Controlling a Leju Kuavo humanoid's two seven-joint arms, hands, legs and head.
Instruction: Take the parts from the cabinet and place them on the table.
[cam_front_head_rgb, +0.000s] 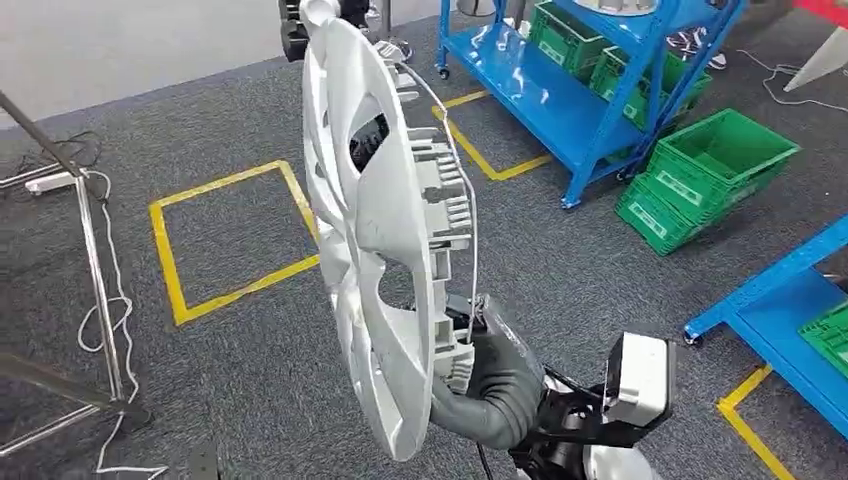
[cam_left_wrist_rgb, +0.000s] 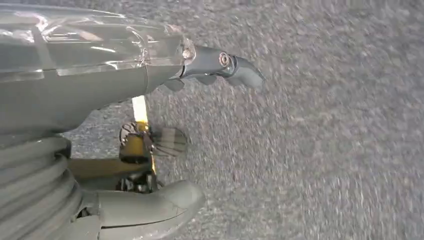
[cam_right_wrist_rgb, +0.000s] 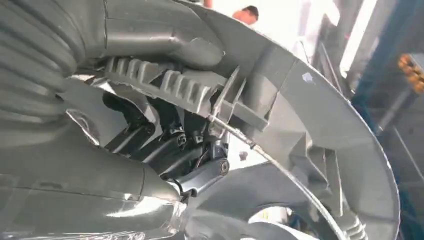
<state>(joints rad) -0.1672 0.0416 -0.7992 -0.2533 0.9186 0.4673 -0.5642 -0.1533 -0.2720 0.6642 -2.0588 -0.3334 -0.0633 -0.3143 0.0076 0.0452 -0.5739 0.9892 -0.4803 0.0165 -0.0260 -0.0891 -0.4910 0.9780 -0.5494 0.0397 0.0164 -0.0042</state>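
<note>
A large silver wheel cover (cam_front_head_rgb: 370, 230) stands on edge in front of me in the head view, tall and slightly tilted. My right hand (cam_front_head_rgb: 488, 365) grips its lower rim from behind. In the right wrist view the thumb (cam_right_wrist_rgb: 165, 40) lies over the ribbed inner rim of the wheel cover (cam_right_wrist_rgb: 325, 115), and the dark fingers (cam_right_wrist_rgb: 180, 150) curl under it. My left hand (cam_left_wrist_rgb: 75, 85) hangs over grey carpet with its fingers (cam_left_wrist_rgb: 225, 65) stretched out, apart from the thumb, and holds nothing.
A blue shelf rack (cam_front_head_rgb: 560, 95) with green crates (cam_front_head_rgb: 565, 35) stands at the back right, and more green crates (cam_front_head_rgb: 700, 175) sit on the floor beside it. Another blue frame (cam_front_head_rgb: 790, 300) is at the right. Yellow tape squares (cam_front_head_rgb: 170, 270) mark the carpet. A metal stand (cam_front_head_rgb: 95, 260) with cables is at the left.
</note>
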